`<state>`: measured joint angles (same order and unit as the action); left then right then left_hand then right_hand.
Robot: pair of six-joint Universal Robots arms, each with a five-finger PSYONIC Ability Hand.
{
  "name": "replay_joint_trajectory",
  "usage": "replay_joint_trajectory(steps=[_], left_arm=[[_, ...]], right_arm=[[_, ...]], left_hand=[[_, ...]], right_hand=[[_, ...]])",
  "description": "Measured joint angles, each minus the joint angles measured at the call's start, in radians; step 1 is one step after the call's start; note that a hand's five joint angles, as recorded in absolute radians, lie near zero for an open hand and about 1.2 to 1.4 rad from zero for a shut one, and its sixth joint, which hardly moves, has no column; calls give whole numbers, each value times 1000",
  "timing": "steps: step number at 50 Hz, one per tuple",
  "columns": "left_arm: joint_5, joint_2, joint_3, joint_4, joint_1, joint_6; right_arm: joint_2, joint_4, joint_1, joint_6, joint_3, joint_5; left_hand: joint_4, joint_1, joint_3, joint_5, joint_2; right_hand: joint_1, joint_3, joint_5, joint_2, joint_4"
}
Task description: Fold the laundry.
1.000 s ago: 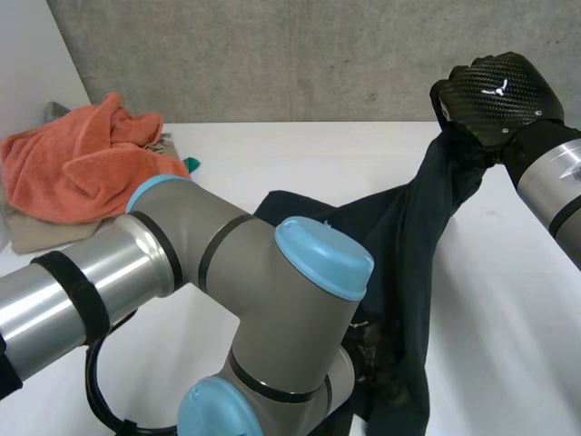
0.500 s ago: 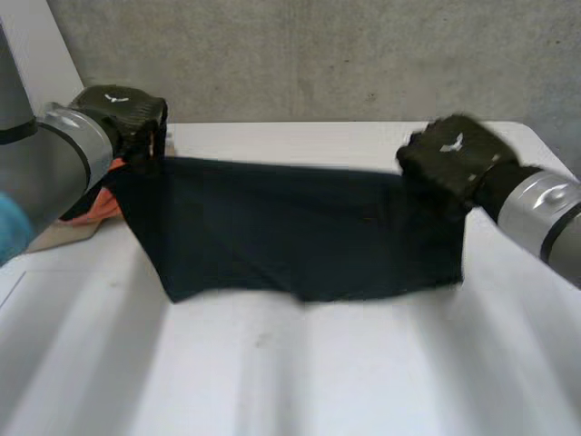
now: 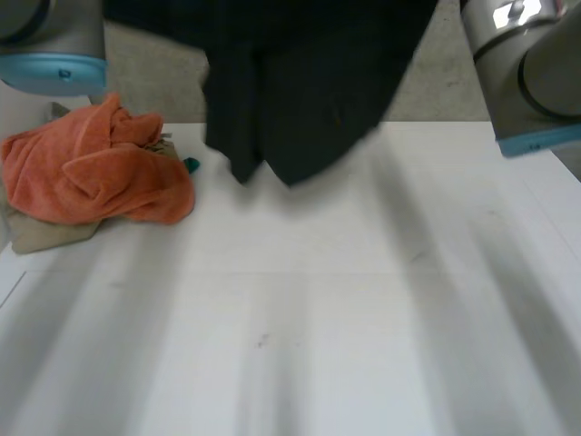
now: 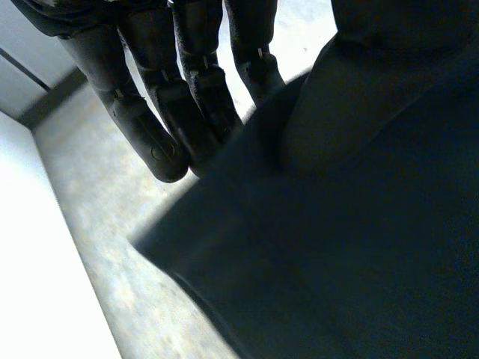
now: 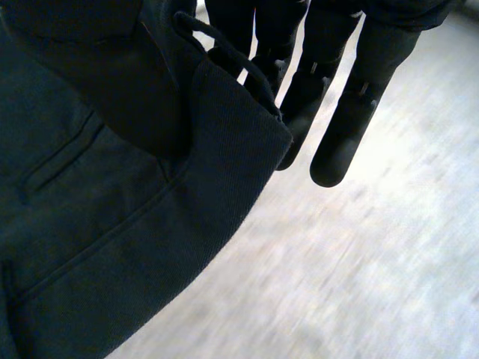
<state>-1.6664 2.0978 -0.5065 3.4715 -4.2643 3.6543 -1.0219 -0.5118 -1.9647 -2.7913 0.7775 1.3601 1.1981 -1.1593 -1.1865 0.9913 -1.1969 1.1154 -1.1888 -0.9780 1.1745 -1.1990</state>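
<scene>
A dark navy garment [image 3: 300, 91] hangs in the air above the far part of the white table [image 3: 318, 327], its lowest folds clear of the surface. Both arms are raised, the left arm [image 3: 54, 36] and the right arm [image 3: 531, 73] at either side of it. In the left wrist view my left hand [image 4: 191, 90] has straight fingers laid against an edge of the garment [image 4: 359, 247], which is pinched at the thumb. My right hand [image 5: 337, 97] pinches a waistband corner of the garment [image 5: 97, 247], beside a drawstring [image 5: 217, 41].
A crumpled orange towel [image 3: 91, 168] lies on a beige cloth [image 3: 45, 234] at the table's far left, with a small teal thing [image 3: 191, 164] beside it. A grey concrete wall stands behind the table.
Both hands have lifted the garment from a spread stretch just over the table to high above it; the hands have left the head view upward. The cloth now hangs bunched.
</scene>
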Motion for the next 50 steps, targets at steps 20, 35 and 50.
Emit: replay_joint_trajectory(steps=[20, 35, 50], left_arm=[[-48, -119, -784, -14, 30, -56], [-112, -162, -1047, -300, 171, -71], [-53, -359, -1145, -688, 224, -150]], right_arm=[[83, 33, 17, 88, 433, -265], [61, 640, 40, 498, 639, -227], [-206, 1083, 158, 691, 768, -186]], left_hand=[[0, 0, -1, 0, -1], [1, 0, -1, 0, -1], [1, 1, -1, 0, 0]], right_hand=[[0, 0, 0, 4, 0], [0, 0, 0, 4, 0], [0, 0, 0, 4, 0]])
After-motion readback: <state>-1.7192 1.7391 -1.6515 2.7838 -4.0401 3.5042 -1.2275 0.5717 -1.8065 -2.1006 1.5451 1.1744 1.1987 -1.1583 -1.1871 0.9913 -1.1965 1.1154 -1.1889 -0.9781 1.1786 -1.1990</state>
